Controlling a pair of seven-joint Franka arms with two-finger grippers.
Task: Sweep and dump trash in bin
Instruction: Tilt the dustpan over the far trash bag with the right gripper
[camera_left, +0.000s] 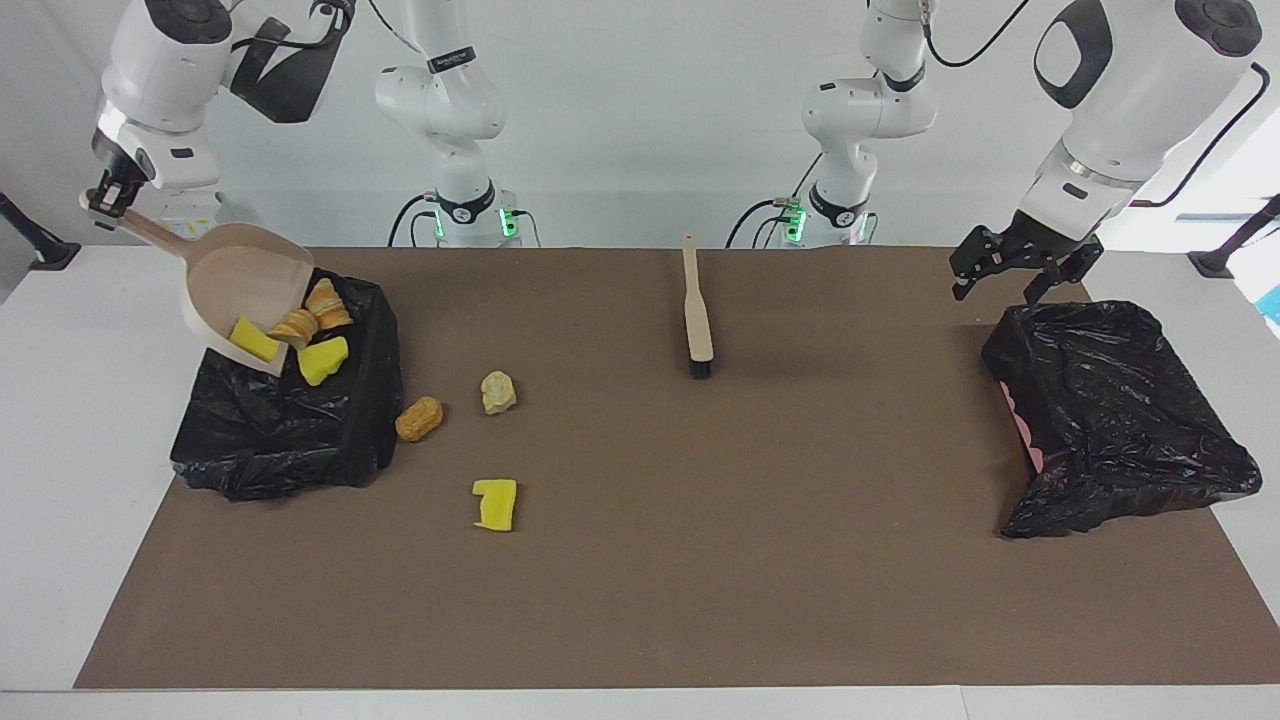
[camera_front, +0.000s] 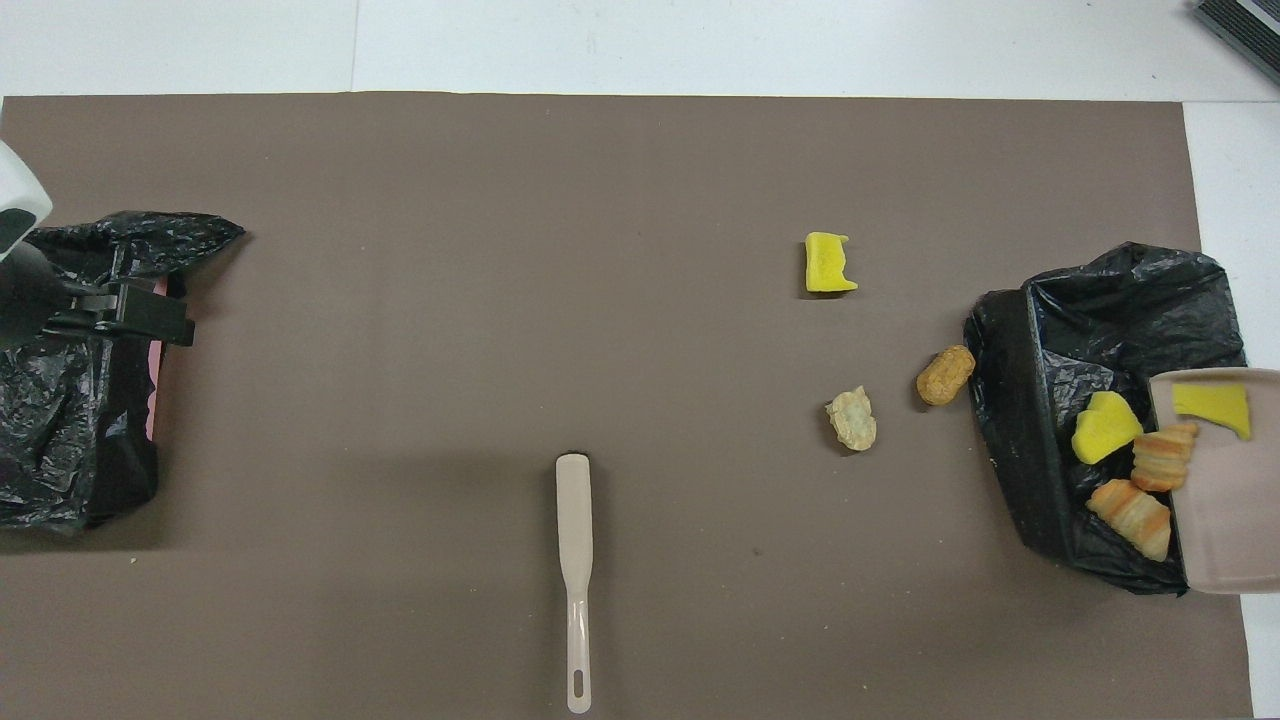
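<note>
Right gripper (camera_left: 103, 197) jaws clamp the tilted beige plastic dustpan (camera_left: 243, 290); light, soft yellow sponge and bread trash (camera_left: 296, 325) slides easily. Left gripper (camera_left: 1010, 277) jaws stand open.

Tabletop (camera_left: 60, 480): white, covered by a brown mat (camera_left: 700, 560).
Bins: one black-lined bin (camera_left: 290, 430) at the right arm's end; another (camera_left: 1120, 420) at the left arm's end.
Brush (camera_left: 697, 320): flat on the mat, mid-table, near the robots.
Loose trash: orange lump (camera_left: 419, 418) just beside the first bin; pale lump (camera_left: 498, 392) near it; yellow sponge piece (camera_left: 496, 504) farther from the robots.
</note>
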